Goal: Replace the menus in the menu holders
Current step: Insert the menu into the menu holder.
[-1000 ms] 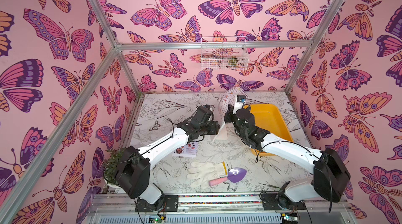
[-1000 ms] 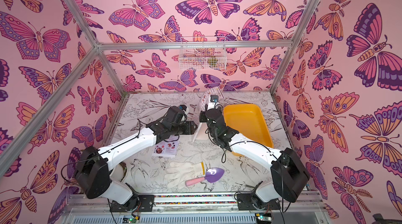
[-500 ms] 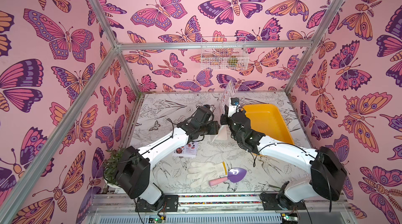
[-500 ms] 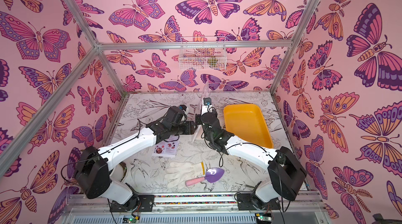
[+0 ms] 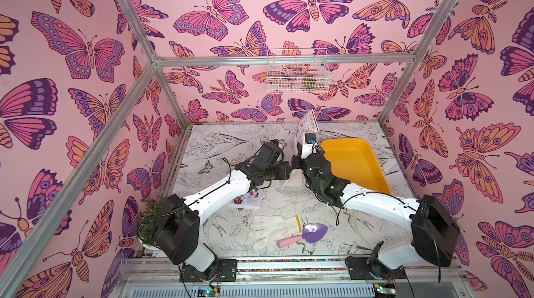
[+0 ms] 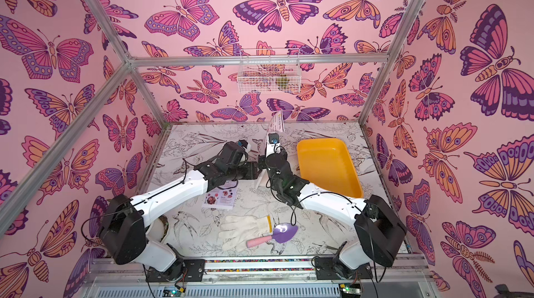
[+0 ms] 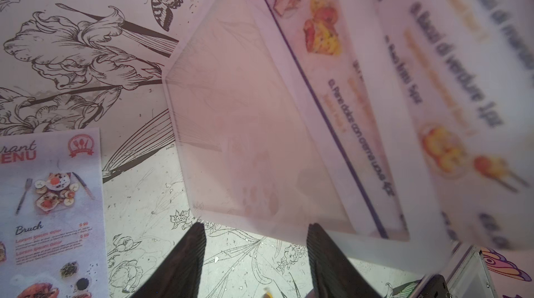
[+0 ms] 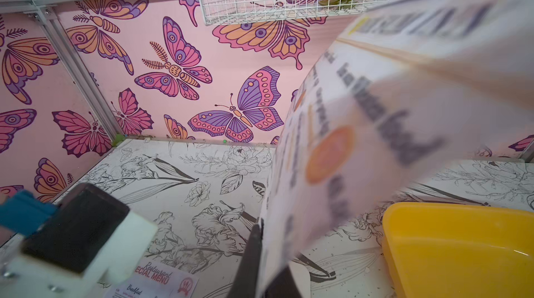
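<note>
Since a second ago the right arm has shifted toward the left one, carrying the white menu [image 5: 307, 122] aloft. Nearest, the pale menu [image 7: 49, 209] lies flat on the table [image 5: 219, 149], headed "SPECIAL MENU" in red. The left gripper [image 7: 254, 225] stands with its fingers apart at the edge of the clear holder [image 7: 245, 108]. The right gripper [image 8: 267, 253] is clamped on the white menu, which is printed "Baozi di verdure".

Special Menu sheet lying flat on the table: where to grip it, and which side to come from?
Probably the near edge or a near corner of the Special Menu, coming from above on the glove side. It lies flat on the table, thin, with no raised edge, so a finger must likely slip under it. The left arm overhangs its far edge.
</note>
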